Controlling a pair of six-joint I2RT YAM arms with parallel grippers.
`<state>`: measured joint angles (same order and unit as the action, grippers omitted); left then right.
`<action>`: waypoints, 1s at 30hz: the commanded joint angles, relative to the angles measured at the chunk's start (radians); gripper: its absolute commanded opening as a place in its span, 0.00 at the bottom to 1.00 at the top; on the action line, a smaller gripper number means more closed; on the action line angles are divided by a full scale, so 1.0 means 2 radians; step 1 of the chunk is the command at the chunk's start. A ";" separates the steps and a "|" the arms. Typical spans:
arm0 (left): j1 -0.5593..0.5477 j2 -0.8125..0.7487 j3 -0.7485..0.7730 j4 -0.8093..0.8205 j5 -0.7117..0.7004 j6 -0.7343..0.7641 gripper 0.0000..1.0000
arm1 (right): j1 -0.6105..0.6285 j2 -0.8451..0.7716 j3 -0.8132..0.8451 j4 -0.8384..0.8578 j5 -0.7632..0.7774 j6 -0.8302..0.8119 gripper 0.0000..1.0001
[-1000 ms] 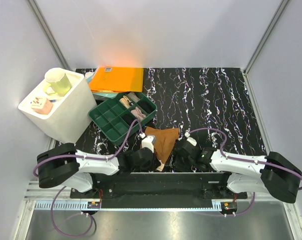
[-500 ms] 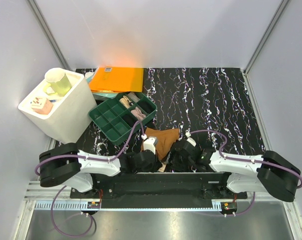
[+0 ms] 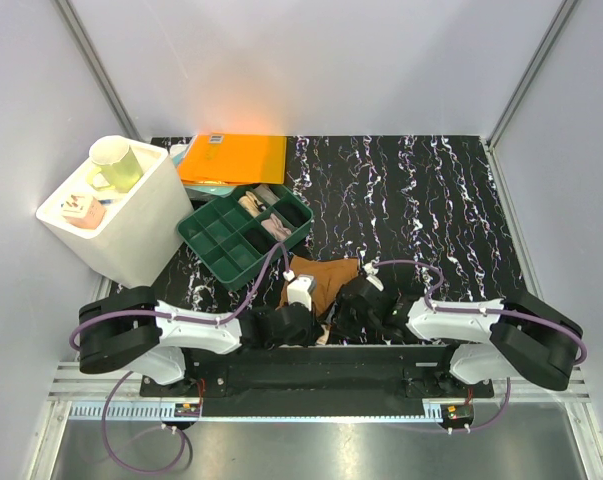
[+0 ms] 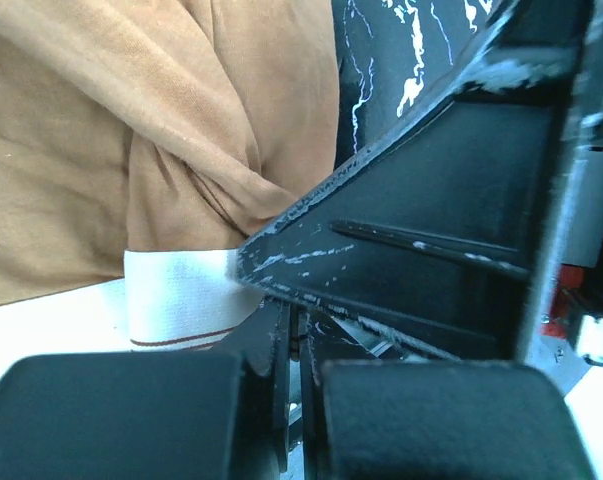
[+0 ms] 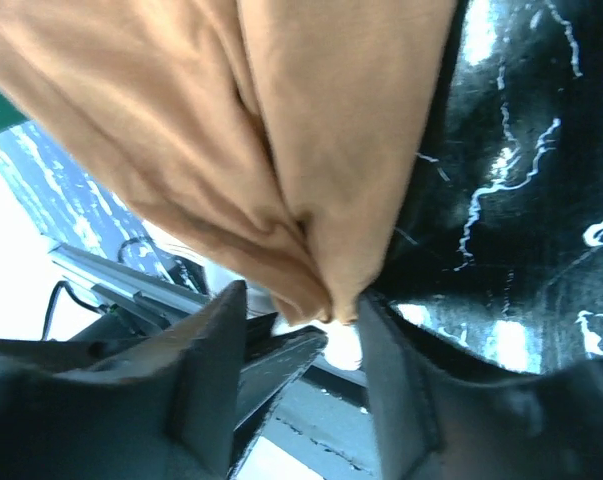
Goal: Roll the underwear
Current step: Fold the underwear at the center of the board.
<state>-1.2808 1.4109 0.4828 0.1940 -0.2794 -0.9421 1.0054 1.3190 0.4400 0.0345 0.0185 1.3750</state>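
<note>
**The roll is not made yet**

The brown underwear (image 3: 326,278) lies at the near edge of the table (image 3: 431,190), right between the two arms. It is bunched up and full of folds. It is not flat, and it is not a neat roll. I think the job is only near its start.

The left tool (image 4: 293,345) is clenched tight, with its two fingers pressed together. The pale waistband (image 4: 171,295) runs right up to the fingertips. I cannot tell if a bit of the band is nipped between them or only sits beside them.

The right tool (image 5: 301,310) has its fingers apart. A thick fold of the brown cloth hangs down into the gap between them. The fingers are around the fold but are not squeezing it.

There is a lot left to do. The brown pair needs to be turned over itself until it makes a small tight roll. I cannot pick out a black pair anywhere on the dark table, so I cannot say how that one is doing.
</note>
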 commanded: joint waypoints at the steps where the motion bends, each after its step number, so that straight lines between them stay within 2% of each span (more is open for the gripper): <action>1: -0.005 0.006 0.012 -0.022 -0.018 0.002 0.00 | 0.000 0.022 -0.005 -0.030 -0.003 -0.003 0.40; 3: -0.005 0.002 0.016 -0.029 -0.020 0.000 0.00 | 0.000 0.018 -0.008 -0.039 0.000 -0.003 0.31; 5: -0.005 -0.001 0.021 -0.037 -0.024 -0.001 0.01 | 0.000 0.010 -0.010 -0.054 0.007 -0.003 0.27; 6: -0.005 -0.006 0.024 -0.041 -0.024 -0.001 0.04 | -0.001 0.008 -0.011 -0.058 0.009 -0.002 0.26; 8: -0.005 -0.012 0.028 -0.048 -0.026 -0.001 0.12 | 0.000 0.002 -0.018 -0.062 0.019 0.000 0.20; 9: -0.005 -0.020 0.029 -0.049 -0.027 0.000 0.24 | 0.000 0.001 -0.020 -0.063 0.022 0.002 0.17; 11: -0.005 -0.030 0.033 -0.060 -0.027 0.000 0.32 | 0.000 0.002 -0.021 -0.064 0.028 0.000 0.10; 12: -0.005 -0.043 0.035 -0.065 -0.029 0.000 0.41 | -0.001 0.002 -0.021 -0.064 0.030 -0.003 0.08; 13: -0.005 -0.053 0.036 -0.079 -0.031 -0.001 0.44 | -0.001 0.005 -0.021 -0.066 0.031 -0.003 0.05; 18: 0.003 -0.141 0.039 -0.124 -0.052 0.012 0.64 | -0.001 0.019 -0.019 -0.068 0.031 -0.009 0.00; 22: 0.063 -0.188 0.039 -0.166 -0.044 0.025 0.69 | 0.000 0.021 -0.019 -0.069 0.031 -0.013 0.00; 23: 0.097 -0.192 0.037 -0.164 -0.038 0.035 0.69 | 0.000 0.022 -0.018 -0.069 0.031 -0.013 0.00; 26: 0.142 -0.174 0.046 -0.156 -0.021 0.059 0.69 | 0.000 0.026 -0.017 -0.069 0.028 -0.019 0.00; 30: 0.151 -0.123 0.079 -0.126 -0.012 0.083 0.68 | 0.000 0.032 -0.012 -0.069 0.024 -0.023 0.00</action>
<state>-0.9882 1.0813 0.5560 -0.1081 -0.3260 -0.8539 1.0016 1.3350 0.4259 0.0078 0.0319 1.3762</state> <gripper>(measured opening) 0.690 0.047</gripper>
